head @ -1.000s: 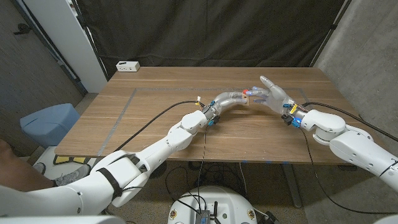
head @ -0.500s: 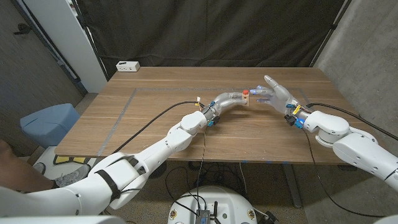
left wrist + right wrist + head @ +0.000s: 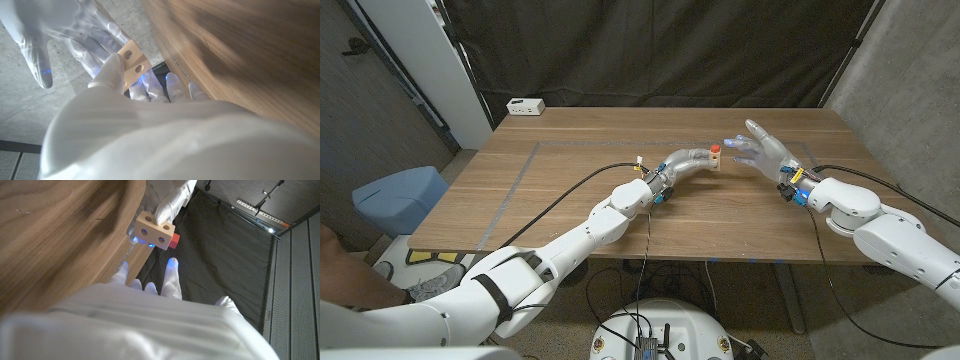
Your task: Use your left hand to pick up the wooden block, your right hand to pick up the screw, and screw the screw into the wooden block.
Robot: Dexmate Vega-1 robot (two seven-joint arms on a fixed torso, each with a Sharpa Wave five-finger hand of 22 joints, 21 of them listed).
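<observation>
The wooden block [image 3: 155, 230] sits pinched in the fingers [image 3: 167, 202] of my left hand [image 3: 691, 159], lifted above the desk [image 3: 570, 180] near its middle. In the right wrist view I see 4 round holes on the face of the block turned toward my right hand, and the red head of the screw [image 3: 173, 241] juts from the block's far side. In the head view that red head [image 3: 716, 149] shows at the top of the block [image 3: 716, 159]. The left wrist view shows the block [image 3: 132, 62] with my left thumb lying across one face, so that hand is clamped on it.

My right hand [image 3: 757, 150] is just beside the block, its fingers [image 3: 171, 275] spread apart and holding nothing; the fingertips reach toward the block, but I cannot tell whether any of them touches it. The same hand [image 3: 75, 35] appears beyond the block in the left wrist view, again with its fingers splayed.

Further out, both arms reach over the desk from its near edge. A small white box [image 3: 526, 105] lies at the desk's far left corner, well apart from the hands.
</observation>
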